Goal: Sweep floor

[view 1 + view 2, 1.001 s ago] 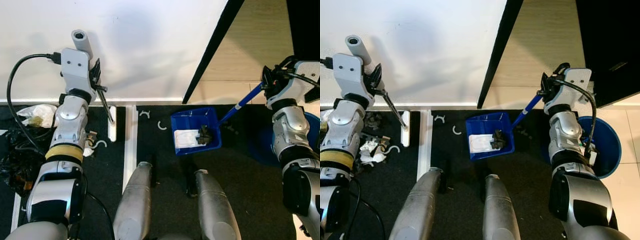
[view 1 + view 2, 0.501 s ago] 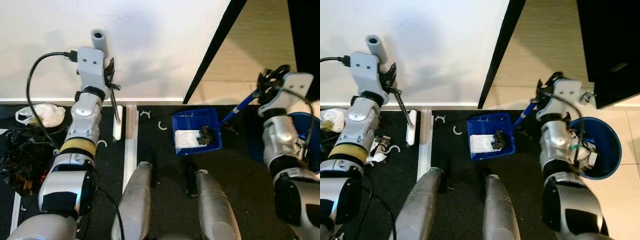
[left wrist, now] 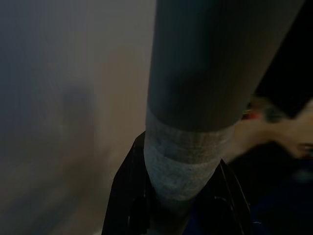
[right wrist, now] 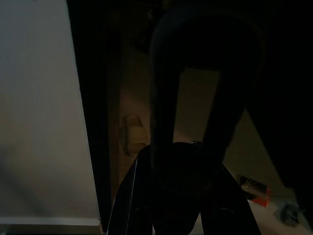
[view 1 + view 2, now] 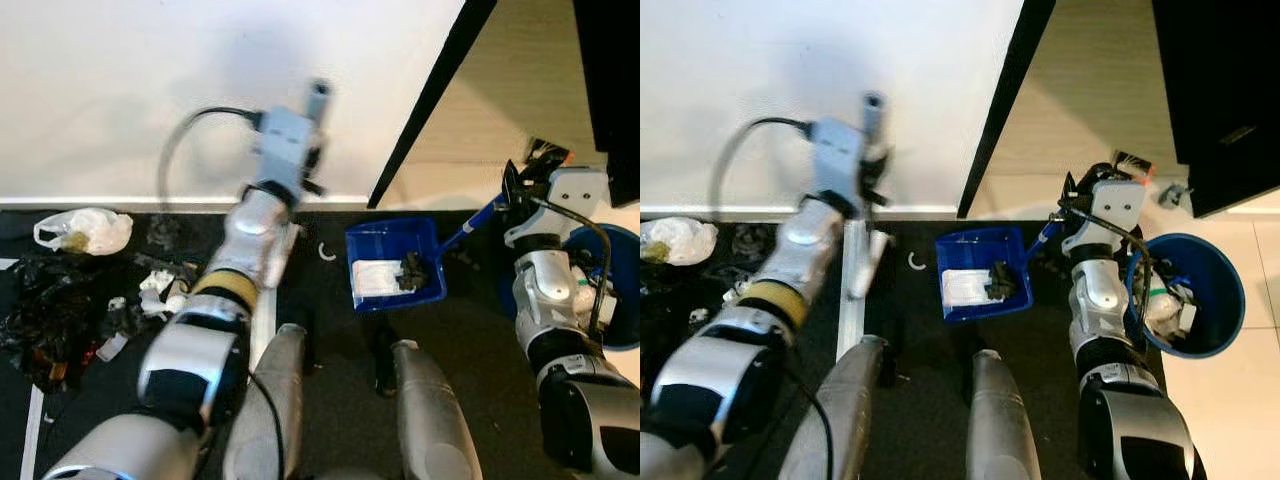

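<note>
Left gripper [image 5: 872, 158] is up by the white wall, blurred, jaws clenched on the broom handle [image 3: 205, 98]; the left wrist view shows the grey pole wedged between the black fingers [image 3: 129, 196]. Broom head [image 5: 865, 270] looks to sit low on the dark floor [image 5: 330, 330] beside the white strip [image 5: 849, 300], too smeared to confirm contact. Right gripper [image 5: 520, 192] is grasping the blue dustpan handle [image 5: 475, 217]. Dustpan [image 5: 393, 262] rests flat on the dark floor, just ahead of the robot's legs, and already holds a white wrapper [image 5: 376, 278] and a dark clump [image 5: 410, 270]. A blue bin [image 5: 1200, 295] with trash sits beside the right arm. Litter pile [image 5: 90, 300] remains off to the left, well apart from the pan, plus a white curl [image 5: 325, 251] near its left edge. Risks: a fast broom swing could scatter light scraps past the pan instead of into it; the head could catch on the strip; any tug on the pan handle could tip the pan and spill the load.
</note>
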`<state>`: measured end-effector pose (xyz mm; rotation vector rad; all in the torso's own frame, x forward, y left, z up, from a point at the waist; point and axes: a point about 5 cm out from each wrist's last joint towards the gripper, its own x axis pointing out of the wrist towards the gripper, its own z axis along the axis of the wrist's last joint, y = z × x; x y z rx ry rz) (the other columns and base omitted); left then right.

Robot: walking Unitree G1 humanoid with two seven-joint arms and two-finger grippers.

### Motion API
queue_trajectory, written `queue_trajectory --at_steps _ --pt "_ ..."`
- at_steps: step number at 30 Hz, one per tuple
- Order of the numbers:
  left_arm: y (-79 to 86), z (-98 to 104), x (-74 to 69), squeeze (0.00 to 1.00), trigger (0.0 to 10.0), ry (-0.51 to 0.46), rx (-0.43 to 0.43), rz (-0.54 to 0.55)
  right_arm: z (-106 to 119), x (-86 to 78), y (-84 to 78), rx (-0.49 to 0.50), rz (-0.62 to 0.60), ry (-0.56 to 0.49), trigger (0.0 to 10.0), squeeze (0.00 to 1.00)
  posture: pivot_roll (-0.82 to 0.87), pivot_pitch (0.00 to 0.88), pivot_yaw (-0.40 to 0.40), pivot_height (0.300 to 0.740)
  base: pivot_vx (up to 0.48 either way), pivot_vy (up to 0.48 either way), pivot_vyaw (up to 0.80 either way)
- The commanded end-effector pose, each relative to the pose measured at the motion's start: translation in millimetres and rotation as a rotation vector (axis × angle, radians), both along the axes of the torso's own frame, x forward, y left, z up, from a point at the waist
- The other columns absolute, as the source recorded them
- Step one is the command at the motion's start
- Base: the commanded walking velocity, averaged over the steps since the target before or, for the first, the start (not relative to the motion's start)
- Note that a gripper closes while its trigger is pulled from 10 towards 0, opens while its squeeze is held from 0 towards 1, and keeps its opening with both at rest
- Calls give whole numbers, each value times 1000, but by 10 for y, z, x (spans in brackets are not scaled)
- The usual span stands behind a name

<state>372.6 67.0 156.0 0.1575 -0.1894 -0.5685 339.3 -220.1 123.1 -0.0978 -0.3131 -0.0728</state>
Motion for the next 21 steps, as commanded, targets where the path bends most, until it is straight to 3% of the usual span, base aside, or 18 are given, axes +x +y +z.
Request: queue_trajectory --at_steps 1,2,5,6,9,10,11,13,14,16,21 --pt "-219 -71 -77 0 10000 35 -57 -66 -238 -109 -58 0 -31 101 10000 0 41 443 -34 740 0 0 0" --pt "-363 -26 -101 0 10000 32 -89 -97 -241 -116 -87 7 -47 102 10000 0 41 443 -34 740 0 0 0" --pt "-501 36 -123 0 10000 29 -132 -128 -242 -123 -113 13 -61 103 10000 0 41 443 -33 740 0 0 0" --pt "-642 120 -151 0 10000 26 -184 -166 -246 -130 -144 21 -77 105 10000 0 42 442 -32 740 0 0 0" --pt "-725 174 -170 0 10000 25 -216 -190 -248 -135 -162 25 -86 106 10000 0 42 442 -32 740 0 0 0" --pt "-823 327 -178 0 10000 18 -304 -201 -252 -142 -195 38 -103 109 10000 0 55 437 -31 740 0 0 0" --pt "-823 327 -178 0 10000 18 -304 -201 -252 -142 -195 38 -103 109 10000 0 55 437 -31 740 0 0 0" --pt "-962 639 -200 0 10000 -19 -438 -226 -261 -155 -243 60 -130 114 10000 0 66 436 -35 740 0 0 0" --pt "-962 639 -200 0 10000 -19 -438 -226 -261 -155 -243 60 -130 114 10000 0 66 436 -35 740 0 0 0" --pt "-987 830 -216 0 10000 -66 -444 -256 -274 -157 -239 68 -137 119 10000 0 67 436 -33 740 0 0 0" --pt "-861 882 -205 0 10000 -103 -372 -280 -290 -154 -206 75 -132 124 10000 0 75 428 -28 740 0 0 0"
